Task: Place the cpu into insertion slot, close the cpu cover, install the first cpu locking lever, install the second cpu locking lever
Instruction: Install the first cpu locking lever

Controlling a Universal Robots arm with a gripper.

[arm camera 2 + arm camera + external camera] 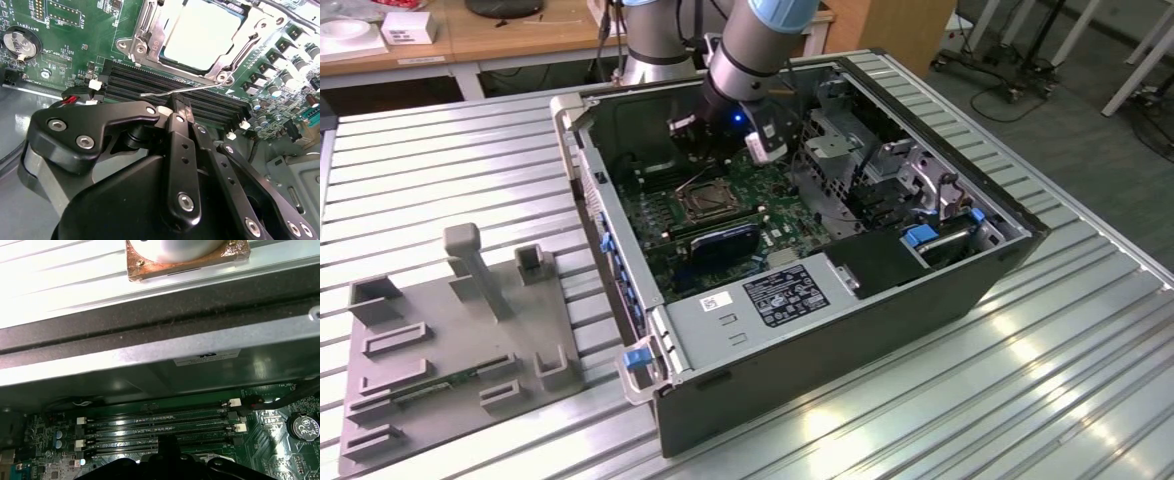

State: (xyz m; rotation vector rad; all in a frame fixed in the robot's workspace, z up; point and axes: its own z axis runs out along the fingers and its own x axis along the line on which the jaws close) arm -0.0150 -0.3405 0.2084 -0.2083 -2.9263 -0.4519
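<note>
Hovering in the upper middle of the exterior view, my arm (761, 40) dips into the open computer case (854, 330). The case lies on its side on the slatted surface (480, 150), I judge so that the green circuit board (774, 215) faces up. The insertion slot (710, 200) sits mid-board. In the second wrist view it holds the cpu (200, 32), framed by the lowered cpu cover (152, 30). A thin locking lever (200, 87) stands free just beside my hand (178, 106). Open or closed, I cannot tell.
</note>
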